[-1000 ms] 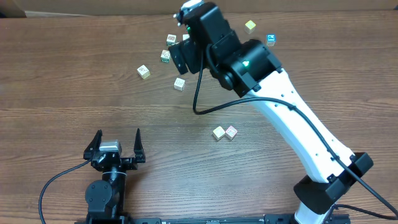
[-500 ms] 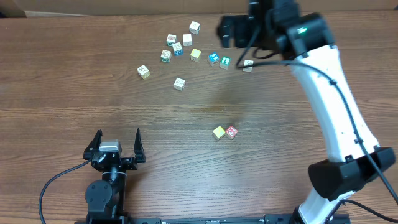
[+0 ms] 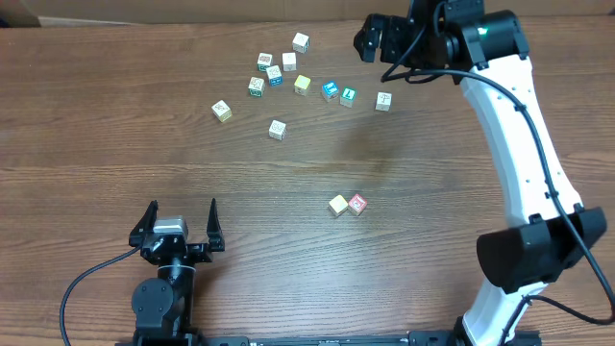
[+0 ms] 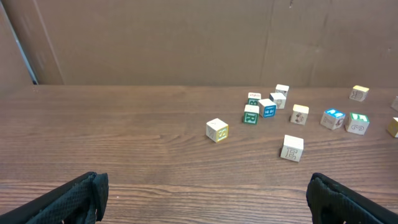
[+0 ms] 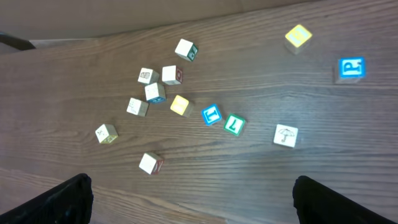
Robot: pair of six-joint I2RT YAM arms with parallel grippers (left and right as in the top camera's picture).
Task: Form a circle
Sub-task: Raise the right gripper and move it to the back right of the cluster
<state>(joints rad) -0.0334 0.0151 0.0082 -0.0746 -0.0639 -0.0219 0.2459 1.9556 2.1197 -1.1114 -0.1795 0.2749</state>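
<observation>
Two small pale cubes sit touching in the middle of the table: a cream one (image 3: 337,204) and one with a pink-red mark (image 3: 357,203). Several more printed cubes lie scattered at the back, among them a white one (image 3: 278,129) (image 5: 150,163) and an umbrella-marked one (image 3: 383,101) (image 5: 286,135). My right gripper (image 3: 375,40) (image 5: 193,202) hangs open high above the back right, looking down on the scatter, with nothing between its fingers. At the front left my left gripper (image 3: 181,223) (image 4: 202,196) rests open and empty, far from every cube.
Blue and teal cubes (image 3: 330,90) (image 3: 348,96) lie in the back scatter beside a yellow one (image 3: 303,84). The right wrist view also shows a yellow cube (image 5: 298,35) and a blue cube (image 5: 351,68), hidden under the arm from overhead. A cardboard wall (image 4: 186,37) lines the table's back.
My right arm has swung from over the back scatter to the back right, uncovering the cubes beneath it. The left arm and the cubes have not moved.
</observation>
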